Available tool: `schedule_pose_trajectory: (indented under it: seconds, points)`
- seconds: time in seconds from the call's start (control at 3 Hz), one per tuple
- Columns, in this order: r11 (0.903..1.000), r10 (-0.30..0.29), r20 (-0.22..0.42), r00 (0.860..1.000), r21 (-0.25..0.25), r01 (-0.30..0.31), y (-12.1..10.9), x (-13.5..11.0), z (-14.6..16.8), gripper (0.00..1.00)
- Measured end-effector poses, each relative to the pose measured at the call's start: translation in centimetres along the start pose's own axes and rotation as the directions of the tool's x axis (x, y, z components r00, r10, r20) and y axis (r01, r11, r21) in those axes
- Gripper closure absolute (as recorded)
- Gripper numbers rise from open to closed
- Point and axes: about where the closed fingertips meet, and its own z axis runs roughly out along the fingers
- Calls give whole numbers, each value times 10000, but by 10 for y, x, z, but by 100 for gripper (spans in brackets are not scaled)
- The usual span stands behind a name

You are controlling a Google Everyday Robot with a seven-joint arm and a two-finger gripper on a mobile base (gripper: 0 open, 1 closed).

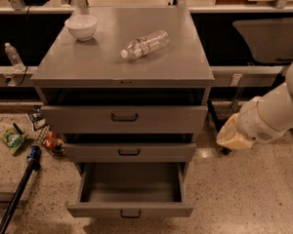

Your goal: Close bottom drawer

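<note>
Grey bottom drawer (97,210) open; tool (232,136) right, arm (278,112) cropped.

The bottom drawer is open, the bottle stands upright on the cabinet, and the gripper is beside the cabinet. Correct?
No: in the camera view the bottle lies on its side. The bottom drawer is open, and the gripper is beside the cabinet.

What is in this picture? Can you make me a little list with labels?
Bottom drawer: pulled far out, nothing seen inside
Middle drawer: pushed further in
Top drawer: pushed further in
Cabinet top: holds a white bowl and a water bottle lying on its side
Claw: right of the cabinet, level with the middle drawer, not touching it
Floor: green packet at the left
</note>
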Motion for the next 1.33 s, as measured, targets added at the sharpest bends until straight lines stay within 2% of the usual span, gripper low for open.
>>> schedule_pose_trajectory:
  seconds: [0.33, 0.67, 1.0, 1.33]
  points:
    - [9992, -110, 224, 9997, -389, 119, 1, 11, 77, 100]
    - [9990, -65, 299, 9995, -429, 78, -1, 15, 95, 100]
    - [9972, 441, 1178, 9921, -657, -366, 8, 16, 125, 100]
    - [9894, 1118, 2635, 9582, -1192, -827, 38, 16, 207, 100]
